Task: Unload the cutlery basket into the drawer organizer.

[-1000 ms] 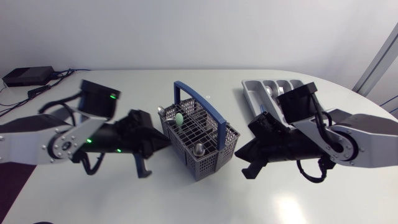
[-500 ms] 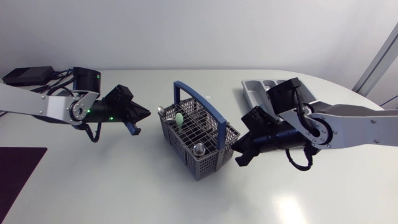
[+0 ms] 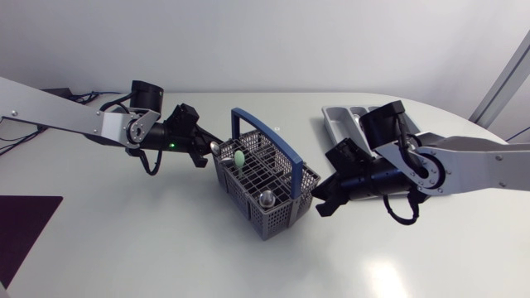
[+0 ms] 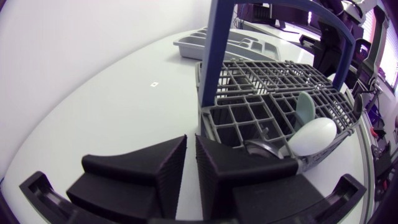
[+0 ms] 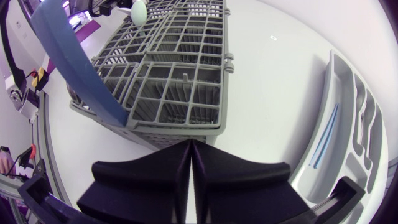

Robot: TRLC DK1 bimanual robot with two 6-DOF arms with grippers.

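The grey cutlery basket with a blue handle stands mid-table. It holds a pale green spoon, a white spoon and metal pieces. My left gripper is at the basket's left corner, fingers drawn together to a thin slit with nothing between them. My right gripper is shut and empty, its tips close to the basket's right wall. The grey drawer organizer lies at the back right, behind my right arm; a thin blue-grey item lies in one slot.
A small white speck lies on the table behind the basket. A dark mat sits at the front left edge. Bare tabletop stretches in front of the basket and both arms.
My left arm swung from the front left back to the basket's left corner. My right gripper drew in closer to the basket's right wall. The basket stayed put.
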